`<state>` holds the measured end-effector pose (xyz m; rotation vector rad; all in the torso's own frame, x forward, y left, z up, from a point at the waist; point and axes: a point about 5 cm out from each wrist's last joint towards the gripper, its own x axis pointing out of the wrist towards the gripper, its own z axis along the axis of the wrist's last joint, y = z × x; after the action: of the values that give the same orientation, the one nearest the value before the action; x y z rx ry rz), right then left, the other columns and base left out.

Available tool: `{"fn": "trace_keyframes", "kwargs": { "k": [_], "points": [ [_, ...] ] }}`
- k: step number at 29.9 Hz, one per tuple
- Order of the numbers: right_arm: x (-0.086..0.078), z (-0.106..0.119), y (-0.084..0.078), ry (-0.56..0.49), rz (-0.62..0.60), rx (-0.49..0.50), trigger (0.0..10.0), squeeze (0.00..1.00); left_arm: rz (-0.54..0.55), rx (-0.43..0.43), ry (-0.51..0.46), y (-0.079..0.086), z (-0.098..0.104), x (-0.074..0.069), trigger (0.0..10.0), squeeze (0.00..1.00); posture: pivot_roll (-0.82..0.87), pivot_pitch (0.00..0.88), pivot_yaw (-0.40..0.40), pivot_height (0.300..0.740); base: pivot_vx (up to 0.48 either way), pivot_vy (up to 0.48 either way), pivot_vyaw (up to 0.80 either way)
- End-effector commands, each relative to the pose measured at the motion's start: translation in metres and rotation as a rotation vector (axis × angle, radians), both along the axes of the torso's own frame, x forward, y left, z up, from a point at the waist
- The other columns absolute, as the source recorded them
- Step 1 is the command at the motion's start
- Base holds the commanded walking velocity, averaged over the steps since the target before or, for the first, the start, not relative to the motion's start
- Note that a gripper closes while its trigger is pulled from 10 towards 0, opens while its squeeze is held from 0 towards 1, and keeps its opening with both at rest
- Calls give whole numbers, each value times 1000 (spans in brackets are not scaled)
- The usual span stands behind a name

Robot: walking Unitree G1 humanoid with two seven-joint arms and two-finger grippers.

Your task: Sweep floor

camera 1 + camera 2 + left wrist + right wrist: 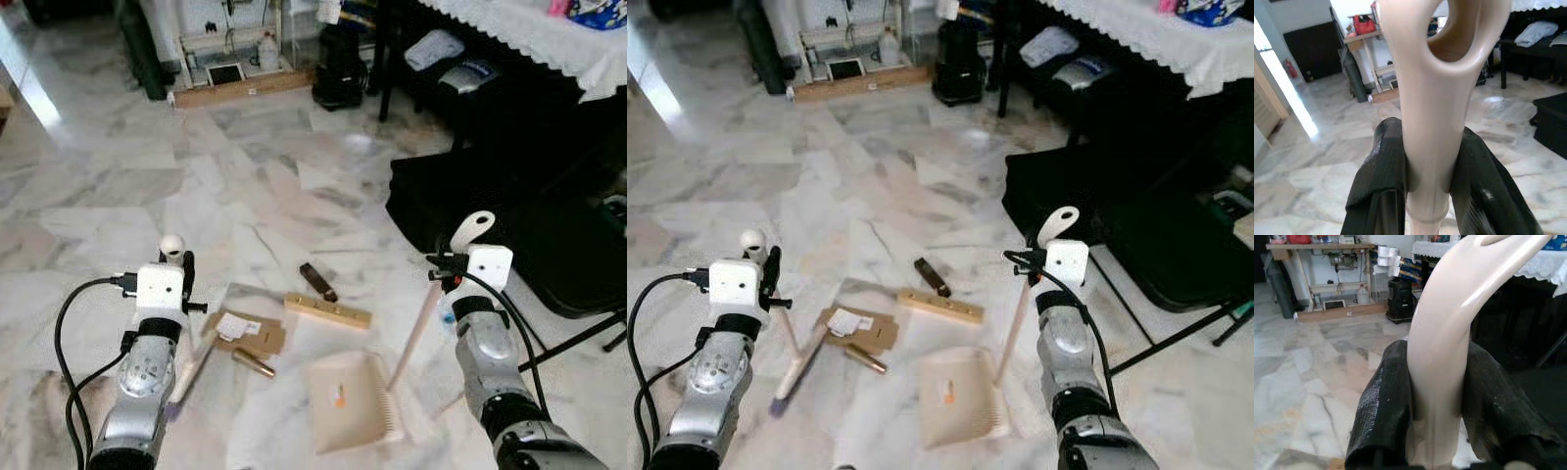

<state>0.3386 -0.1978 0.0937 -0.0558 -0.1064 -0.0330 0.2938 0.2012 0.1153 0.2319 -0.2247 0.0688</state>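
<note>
My left gripper (184,277) is shut on the cream handle of a broom (1432,122), just below its looped end. The broom slants down to its head (186,377) on the marble floor. Shut on the long cream handle (1442,342) of a dustpan, my right gripper (443,267) hangs to the right. The dustpan's tray (345,401) rests flat on the floor between my arms. Litter lies ahead of the tray: a cardboard scrap (247,334), a brass tube (253,362), a wooden block (328,310) and a dark brown piece (317,281).
A black case (470,196) lies on the floor to the right, under a dark table with a white cloth (549,39). Thin black chair legs (578,338) cross the floor near my right arm. A black machine (341,69) and a wooden plank (245,88) stand far back.
</note>
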Motion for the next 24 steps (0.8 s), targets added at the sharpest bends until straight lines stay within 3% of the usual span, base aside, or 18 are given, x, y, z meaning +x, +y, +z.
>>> {"fn": "trace_keyframes", "kwargs": {
  "k": [1, 16, 24],
  "points": [
    [4, 9, 3, -43, 3, 12, 10000, 0, 5, 26, -33, 4, 7, 0, 10000, 0, 94, 88, 6, 740, 0, -259, 0],
    [3, 9, 3, -43, 4, 12, 10000, 0, 6, 27, -32, 4, 7, 0, 10000, 0, 93, 91, 5, 740, 0, -258, 0],
    [3, 8, 3, -42, 8, 12, 10000, 0, -25, 6, -17, 1, 5, 0, 10000, 0, 95, 88, 2, 740, 0, 0, 0]
  ]
}}
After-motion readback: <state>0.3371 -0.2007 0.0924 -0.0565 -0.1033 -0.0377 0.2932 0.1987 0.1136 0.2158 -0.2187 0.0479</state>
